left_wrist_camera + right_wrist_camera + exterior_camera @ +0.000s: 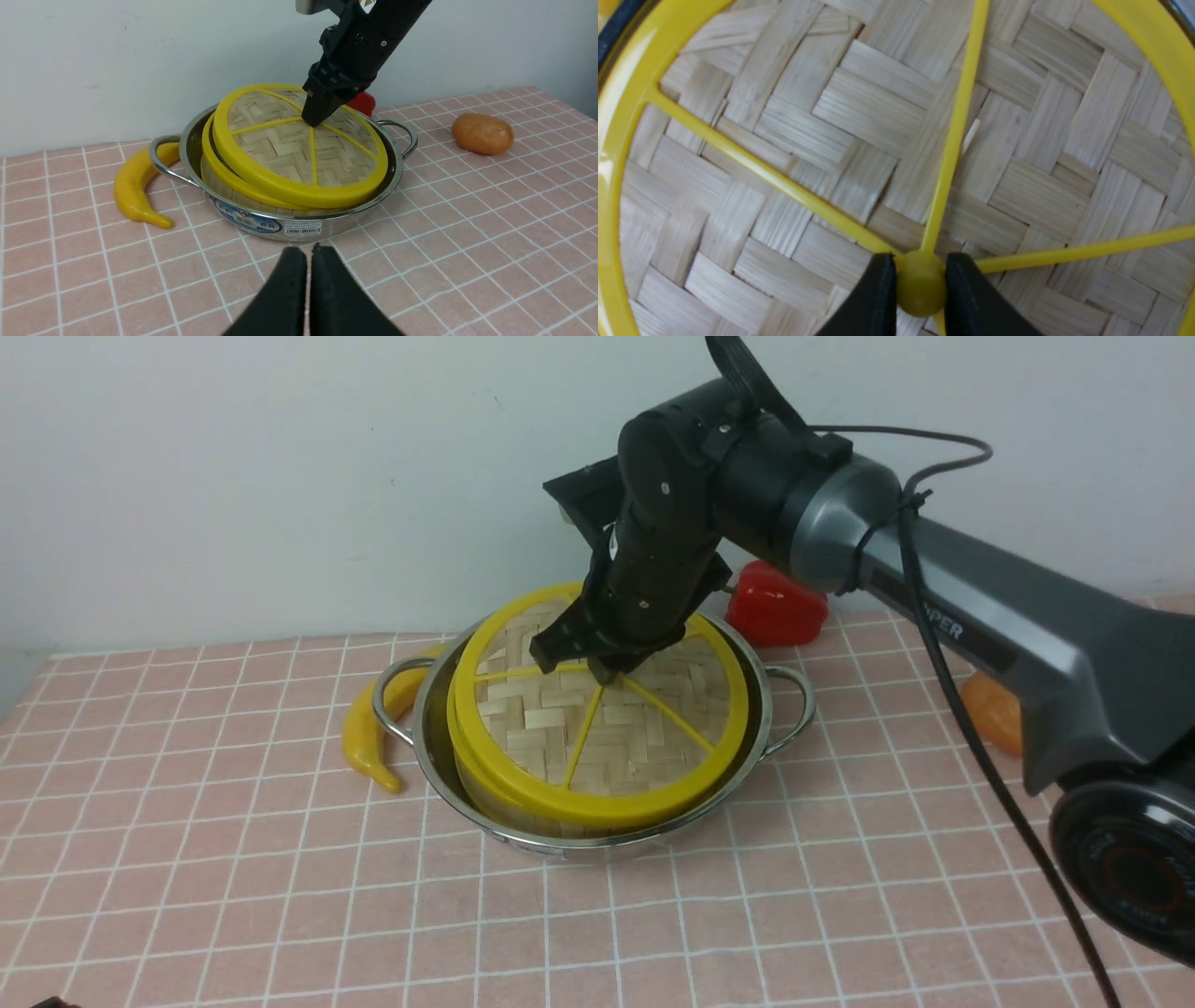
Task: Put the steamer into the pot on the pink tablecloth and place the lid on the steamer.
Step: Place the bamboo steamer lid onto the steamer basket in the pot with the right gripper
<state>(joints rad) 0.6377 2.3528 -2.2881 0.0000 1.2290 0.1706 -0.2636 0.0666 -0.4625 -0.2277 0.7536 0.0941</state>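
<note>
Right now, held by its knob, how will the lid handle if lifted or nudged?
Probably stiff: the lid holds a flat disc shape, woven bamboo in a thick rim. Likely light: thin strips. Right gripper pinches only the small round knob, so it may swivel or tilt.

Setting: mock kitchen scene laid out at a robot test station. Evidence: a pink tablecloth (233, 896) with a white grid serves as the working surface. A bare white wall (280, 476) stands directly behind it. The cookware is one shiny steel pot (345, 224) bearing a printed sticker (303, 227), with a bamboo steamer (490, 800) and woven lid (616, 737) in it. Glossy food items lie loose on the cloth: a yellow banana (369, 737), a red pepper (775, 607) and an orange lump (482, 134). A black-and-grey robot arm (980, 607) with an exposed cable (971, 728) reaches over the scene.
</note>
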